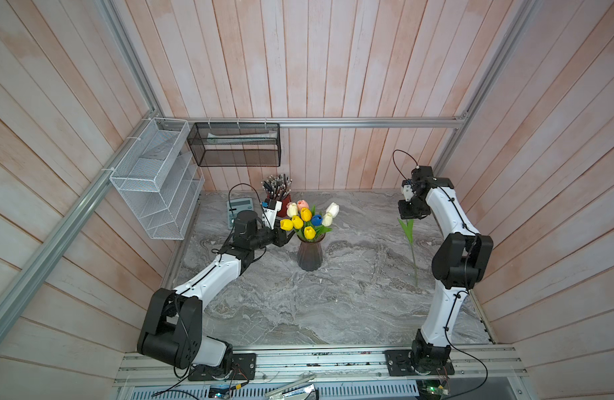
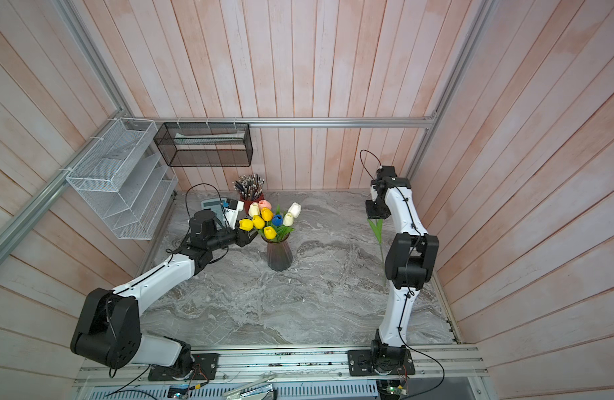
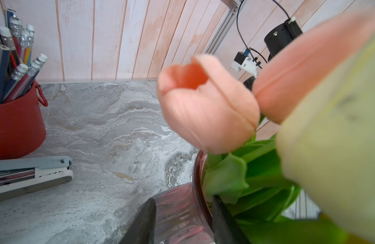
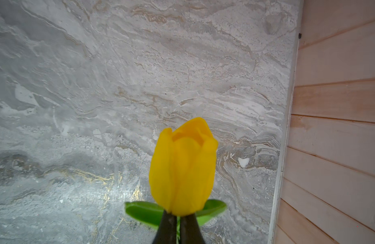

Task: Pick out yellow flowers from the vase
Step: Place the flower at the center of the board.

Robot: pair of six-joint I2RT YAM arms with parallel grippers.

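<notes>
The right gripper point(image 4: 178, 220) is pinching a single yellow tulip point(image 4: 183, 169) just under its head, both fingertips drawn tight on the stem. It is holding the flower above the marble-patterned tabletop point(image 1: 350, 304) close to the right edge, toward the back right corner. In both top views the bloom is hiding behind the gripper while the green stem point(image 1: 412, 256) and a leaf are running from it toward the front edge alongside the right arm; whether the stem's end is touching the surface cannot be told. Near the middle of the tabletop the dark ribbed vase point(image 1: 310, 254) is standing upright. Four yellow tulips point(image 1: 297, 222), one of them more orange, are crowding the left side of its bouquet among white tulips point(image 1: 332, 209), a pink tulip point(image 1: 302, 204) and a blue tulip point(image 1: 317, 219). The left gripper point(image 1: 290, 238) is reaching in from the left beneath the blooms, its jaws standing partway apart at the left side of the vase's flared rim, not closed around the neck. A red pencil cup point(image 3: 17, 126), a stapler point(image 3: 30, 175) and a calculator point(image 1: 239, 207) are sitting toward the back left corner.
</notes>
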